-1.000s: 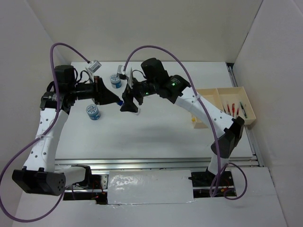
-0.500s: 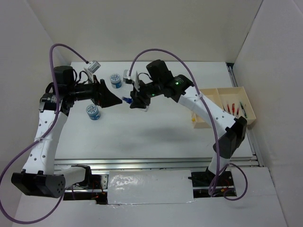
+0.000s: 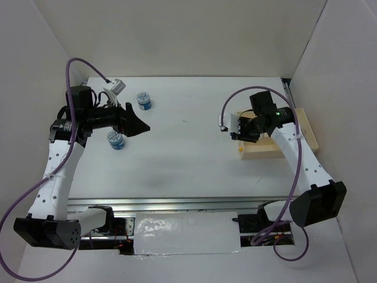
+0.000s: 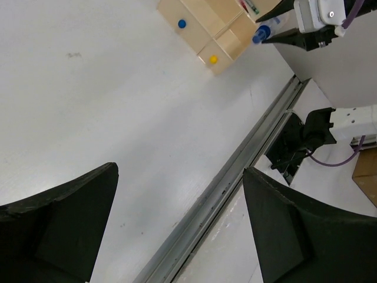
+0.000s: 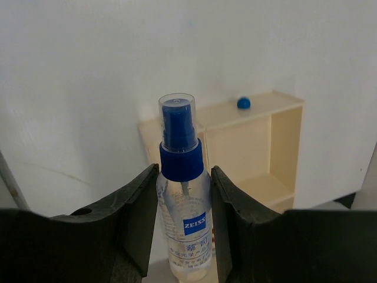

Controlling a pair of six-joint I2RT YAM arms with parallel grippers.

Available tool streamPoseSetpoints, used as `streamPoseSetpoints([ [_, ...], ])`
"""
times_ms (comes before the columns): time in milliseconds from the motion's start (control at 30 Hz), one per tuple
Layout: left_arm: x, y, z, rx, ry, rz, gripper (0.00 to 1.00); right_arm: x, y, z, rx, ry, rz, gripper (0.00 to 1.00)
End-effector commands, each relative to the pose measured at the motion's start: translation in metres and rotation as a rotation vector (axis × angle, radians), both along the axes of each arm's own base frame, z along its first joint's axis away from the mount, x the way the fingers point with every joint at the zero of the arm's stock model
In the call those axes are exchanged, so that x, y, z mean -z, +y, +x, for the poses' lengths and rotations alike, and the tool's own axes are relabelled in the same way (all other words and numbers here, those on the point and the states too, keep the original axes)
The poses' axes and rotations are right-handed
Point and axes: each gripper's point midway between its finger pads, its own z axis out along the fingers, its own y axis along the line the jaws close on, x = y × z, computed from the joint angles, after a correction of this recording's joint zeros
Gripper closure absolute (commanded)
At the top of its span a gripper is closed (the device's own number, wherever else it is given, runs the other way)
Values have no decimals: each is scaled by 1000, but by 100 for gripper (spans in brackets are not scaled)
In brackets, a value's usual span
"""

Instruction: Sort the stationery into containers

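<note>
**Spray bottle: placing it into a tray compartment**

**Status.** The spray bottle is clamped at the shoulder between the fingers of the right end effector, which are closed in against its sides. It is held just beside the 9 o'clock edge of the tray. The left end effector is spread wide and holds nothing. It hangs at 9 o'clock over the surface, near a jar with a patterned lid.

**Procedure.**
1. Position the bottle fully over one compartment, clear of the dividers.
2. Lower it until it is close to the compartment floor.
3. Release.

**Orientation.** In the right wrist view the long axis runs from 6 to 12 o'clock, parallel to the fingers, with the blue cap toward 12. In the top view the bottle is too small to confirm tilt, but the cap appears to face about 9 o'clock.
</note>
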Motion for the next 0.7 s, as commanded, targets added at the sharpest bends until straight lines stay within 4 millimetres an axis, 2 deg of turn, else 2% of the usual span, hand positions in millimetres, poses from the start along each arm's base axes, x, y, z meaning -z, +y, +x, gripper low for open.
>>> streamPoseSetpoints([
  [0,8,3,8,-13,-12,23,1,9,-43,15,-88,-57,-201,86],
  [33,9,3,9,-18,-7,23,1,16,-55,23,-59,-37,-211,86],
  [100,9,5,10,-28,-12,33,1,19,-64,33,-40,-30,-227,86],
  [133,9,8,12,-39,-22,49,1,29,-70,38,-23,-2,-244,85],
  [300,19,19,13,-76,-10,129,1,53,-78,52,16,58,-264,83],
  [533,37,26,12,-106,13,171,1,82,-88,56,42,118,-296,82],
  [667,42,29,14,-119,19,184,1,87,-99,55,66,136,-304,82],
])
